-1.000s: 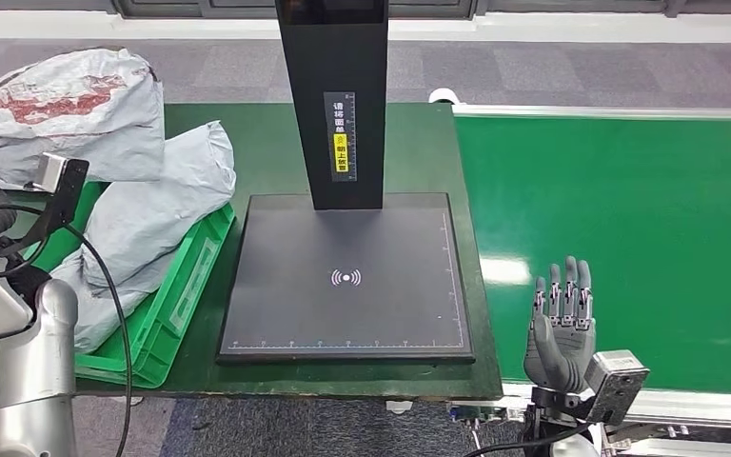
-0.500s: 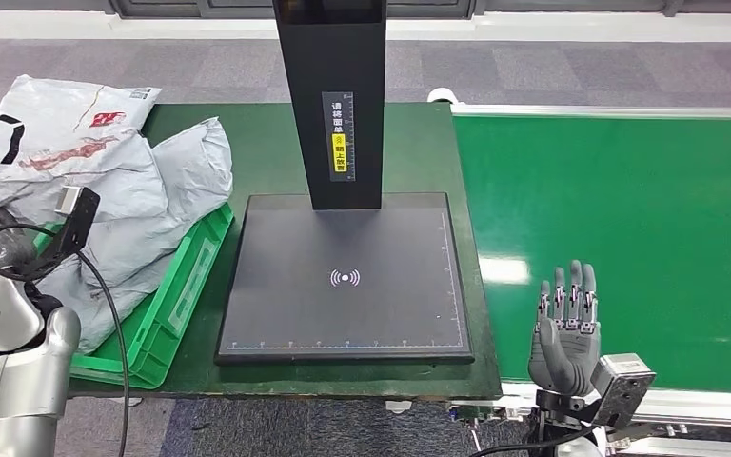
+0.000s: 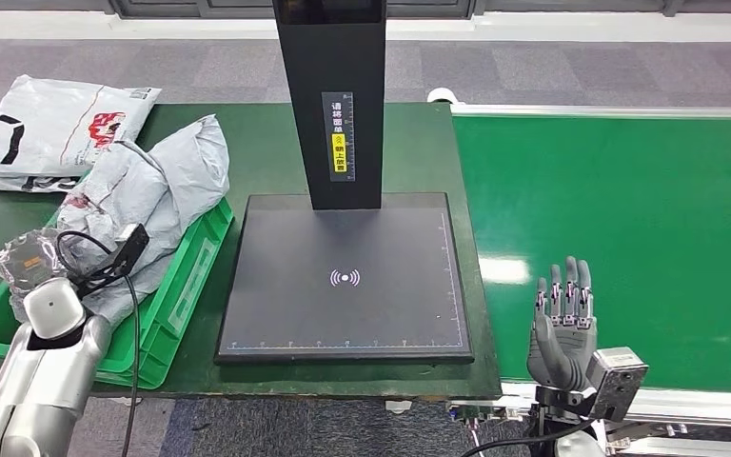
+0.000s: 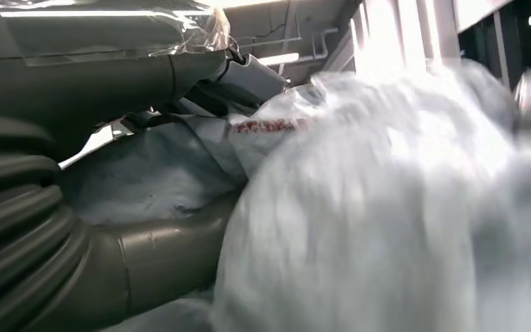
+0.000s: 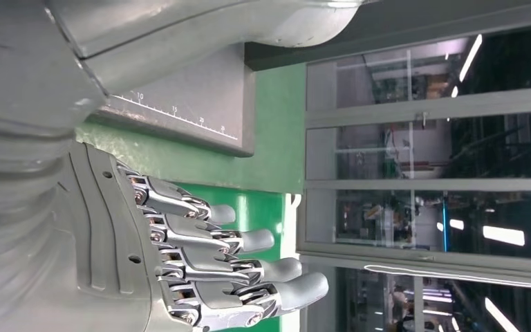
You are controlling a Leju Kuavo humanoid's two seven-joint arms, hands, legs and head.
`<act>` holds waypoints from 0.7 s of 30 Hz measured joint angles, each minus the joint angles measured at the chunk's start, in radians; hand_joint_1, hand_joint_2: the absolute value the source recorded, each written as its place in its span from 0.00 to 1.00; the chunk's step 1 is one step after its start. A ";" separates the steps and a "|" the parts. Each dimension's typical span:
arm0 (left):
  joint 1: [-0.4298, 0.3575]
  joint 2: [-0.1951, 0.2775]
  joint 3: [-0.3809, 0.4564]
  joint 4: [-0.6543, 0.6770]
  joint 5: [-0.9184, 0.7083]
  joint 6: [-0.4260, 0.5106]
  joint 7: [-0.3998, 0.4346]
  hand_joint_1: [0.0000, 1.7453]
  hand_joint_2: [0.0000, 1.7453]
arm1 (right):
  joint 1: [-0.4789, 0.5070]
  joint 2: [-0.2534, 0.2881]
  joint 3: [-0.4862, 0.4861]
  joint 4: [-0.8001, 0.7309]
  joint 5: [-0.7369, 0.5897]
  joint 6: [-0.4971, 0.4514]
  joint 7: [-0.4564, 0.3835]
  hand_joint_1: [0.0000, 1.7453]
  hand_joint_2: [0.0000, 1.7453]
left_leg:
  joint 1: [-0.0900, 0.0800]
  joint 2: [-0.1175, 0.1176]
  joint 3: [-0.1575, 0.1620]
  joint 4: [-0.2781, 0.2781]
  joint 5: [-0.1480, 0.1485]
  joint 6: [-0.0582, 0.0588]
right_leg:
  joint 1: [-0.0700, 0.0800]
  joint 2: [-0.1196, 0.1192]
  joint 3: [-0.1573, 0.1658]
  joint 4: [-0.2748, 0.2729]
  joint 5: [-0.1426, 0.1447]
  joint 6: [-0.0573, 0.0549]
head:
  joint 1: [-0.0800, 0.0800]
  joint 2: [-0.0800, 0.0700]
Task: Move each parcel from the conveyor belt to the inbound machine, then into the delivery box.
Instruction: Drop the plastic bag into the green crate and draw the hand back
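Item one: grey parcel, crumpled poly mailer, lying in the green delivery box at about nine o'clock from the inbound machine. We read its long axis as running from roughly seven o'clock to one o'clock in the head view, its upper end pointing toward the far side of the table and overhanging the box's far rim. In the left wrist view the same parcel is blurred and lies close against the hand.

Item two: white parcel with black and red print, lying flat on the table at eleven o'clock from the box, long axis near three-to-nine, apart from the grey parcel's upper end.

Item three: left hand, low over the near end of the box, beside a crinkled clear packet, its wrist camera and cable above it. We cannot tell whether its fingers are closed on the grey parcel or merely lie beside it.

Item four: right hand, at four o'clock from the machine, held upright over the near edge of the conveyor belt, palm flat, fingers straight and slightly apart, holding nothing.

Item five: inbound machine, a dark square plate with a white signal mark at centre and a black column rising at twelve o'clock, bearing a yellow label.

Item six: conveyor belt, green, at three o'clock from the machine.
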State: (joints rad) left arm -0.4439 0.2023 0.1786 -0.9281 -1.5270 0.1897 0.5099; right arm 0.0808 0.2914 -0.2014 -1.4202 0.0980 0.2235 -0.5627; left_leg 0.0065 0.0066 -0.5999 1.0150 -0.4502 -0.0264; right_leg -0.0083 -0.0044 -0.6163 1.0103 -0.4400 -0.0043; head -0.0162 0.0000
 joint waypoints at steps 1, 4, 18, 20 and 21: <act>-0.004 0.000 -0.007 0.010 0.000 -0.013 0.010 0.00 1.00 | -0.001 0.000 0.000 0.000 0.001 0.000 0.002 0.00 1.00 | 0.000 0.000 0.000 0.000 0.000 0.000 | 0.000 0.000 0.000 0.000 0.000 0.000 | 0.000 0.000; -0.016 -0.002 -0.025 0.037 0.000 -0.049 0.028 0.00 1.00 | -0.008 0.000 0.000 0.000 0.003 -0.001 0.006 0.00 1.00 | 0.000 0.000 0.000 0.000 0.000 0.000 | 0.000 0.000 0.000 0.000 0.000 0.000 | 0.000 0.000; -0.039 -0.006 -0.078 0.106 0.000 -0.102 0.041 0.00 0.00 | -0.029 0.000 -0.017 0.013 0.011 -0.002 0.008 0.00 1.00 | 0.000 0.000 0.000 0.000 0.000 0.000 | 0.000 0.000 0.000 0.000 0.000 0.000 | 0.000 0.000; -0.040 -0.006 -0.081 0.111 0.000 -0.103 0.041 0.00 0.00 | -0.029 0.000 -0.018 0.014 0.011 -0.002 0.008 0.00 1.00 | 0.000 0.000 0.000 0.000 0.000 0.000 | 0.000 0.000 0.000 0.000 0.000 0.000 | 0.000 0.000; -0.040 -0.006 -0.082 0.112 0.000 -0.103 0.041 0.00 0.00 | -0.029 0.000 -0.018 0.014 0.011 -0.002 0.008 0.00 1.00 | 0.000 0.000 0.000 0.000 0.000 0.000 | 0.000 0.000 0.000 0.000 0.000 0.000 | 0.000 0.000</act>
State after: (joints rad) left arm -0.4838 0.1965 0.0968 -0.8156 -1.5270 0.0870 0.5508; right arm 0.0515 0.2911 -0.2190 -1.4061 0.1087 0.2213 -0.5548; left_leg 0.0065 0.0065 -0.5999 1.0149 -0.4501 -0.0266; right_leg -0.0082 -0.0044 -0.6162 1.0103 -0.4399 -0.0045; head -0.0160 0.0000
